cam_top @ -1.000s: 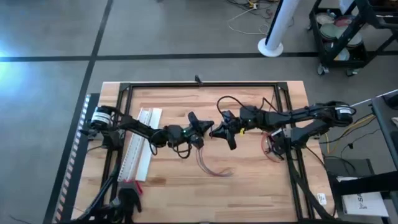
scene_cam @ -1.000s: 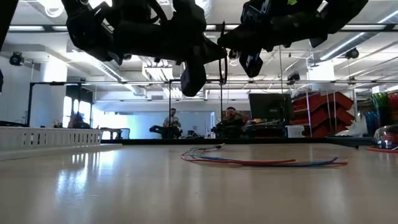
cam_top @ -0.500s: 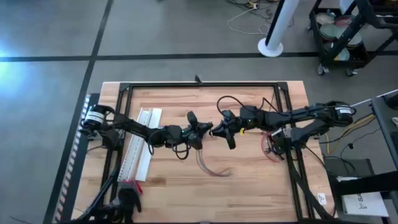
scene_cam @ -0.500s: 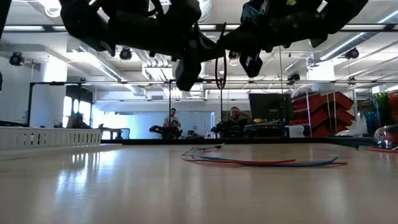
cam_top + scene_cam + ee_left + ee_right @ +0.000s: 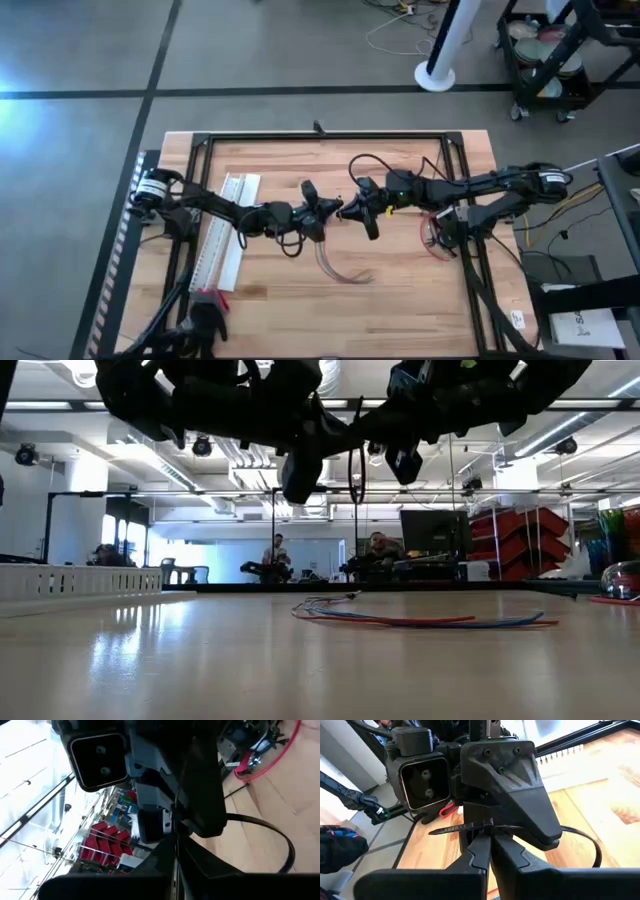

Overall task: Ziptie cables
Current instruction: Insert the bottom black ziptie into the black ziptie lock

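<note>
The high view looks straight down; the low view looks level across the pale wooden table (image 5: 400, 290), sharing the thin pinkish-brown and dark cables (image 5: 340, 268); wrist views face each other closely.

The left arm hides the upper end of the cables (image 5: 340, 268) in the high view.

My two arms and both my grippers, left (image 5: 318, 212) and right (image 5: 350, 210), are matte black. At the centre of the high view, the thin bundle of pinkish-brown and dark wires (image 5: 338, 268) lies on the pale wooden plank tabletop (image 5: 400, 290). A long white slotted plastic strip (image 5: 222, 238) sits at left, and a red wire loop (image 5: 436, 240) at right.
</note>
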`<state>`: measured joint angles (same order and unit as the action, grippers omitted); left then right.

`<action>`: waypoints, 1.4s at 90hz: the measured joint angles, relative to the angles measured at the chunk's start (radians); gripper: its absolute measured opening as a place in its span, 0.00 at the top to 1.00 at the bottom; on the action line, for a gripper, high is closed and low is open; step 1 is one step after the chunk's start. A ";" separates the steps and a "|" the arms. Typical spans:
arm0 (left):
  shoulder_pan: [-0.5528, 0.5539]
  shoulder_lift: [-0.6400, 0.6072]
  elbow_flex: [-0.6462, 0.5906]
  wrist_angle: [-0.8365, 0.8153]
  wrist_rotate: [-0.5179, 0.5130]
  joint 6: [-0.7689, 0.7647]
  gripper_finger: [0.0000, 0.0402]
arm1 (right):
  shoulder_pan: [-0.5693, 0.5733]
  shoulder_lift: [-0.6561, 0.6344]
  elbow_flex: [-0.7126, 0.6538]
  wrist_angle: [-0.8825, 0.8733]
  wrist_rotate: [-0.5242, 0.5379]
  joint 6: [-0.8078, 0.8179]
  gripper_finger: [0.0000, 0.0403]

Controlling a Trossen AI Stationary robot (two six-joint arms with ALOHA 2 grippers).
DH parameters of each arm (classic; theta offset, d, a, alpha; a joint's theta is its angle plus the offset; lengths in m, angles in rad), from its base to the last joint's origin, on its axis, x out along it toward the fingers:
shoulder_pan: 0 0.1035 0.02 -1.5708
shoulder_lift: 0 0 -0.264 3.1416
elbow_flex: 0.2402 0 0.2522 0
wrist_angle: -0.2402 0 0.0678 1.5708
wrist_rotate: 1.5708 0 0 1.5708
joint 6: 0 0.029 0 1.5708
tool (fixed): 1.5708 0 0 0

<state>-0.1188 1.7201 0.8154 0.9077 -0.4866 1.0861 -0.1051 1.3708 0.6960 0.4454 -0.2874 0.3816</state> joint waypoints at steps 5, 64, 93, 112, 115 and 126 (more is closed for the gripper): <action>0.001 0.000 0.000 0.000 0.000 -0.001 0.94 | 0.000 0.000 0.000 0.000 0.001 0.001 1.00; 0.014 -0.043 0.000 -0.111 -0.002 -0.199 0.89 | 0.000 0.000 0.000 0.000 -0.005 0.004 1.00; 0.014 -0.042 0.000 -0.110 0.082 -0.228 1.00 | 0.002 -0.001 0.000 0.000 -0.010 0.004 1.00; 0.011 -0.056 0.000 -0.093 0.040 -0.233 1.00 | 0.002 -0.001 0.000 0.000 -0.004 0.011 1.00; 0.011 -0.062 0.000 -0.096 0.032 -0.232 1.00 | 0.002 -0.001 0.000 0.001 -0.003 0.011 1.00; 0.006 -0.082 -0.003 -0.121 0.025 -0.232 1.00 | 0.002 -0.001 0.000 0.001 -0.004 0.011 1.00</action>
<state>-0.1129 1.6383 0.8126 0.7867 -0.4613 0.8543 -0.1028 1.3697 0.6960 0.4459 -0.2913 0.3927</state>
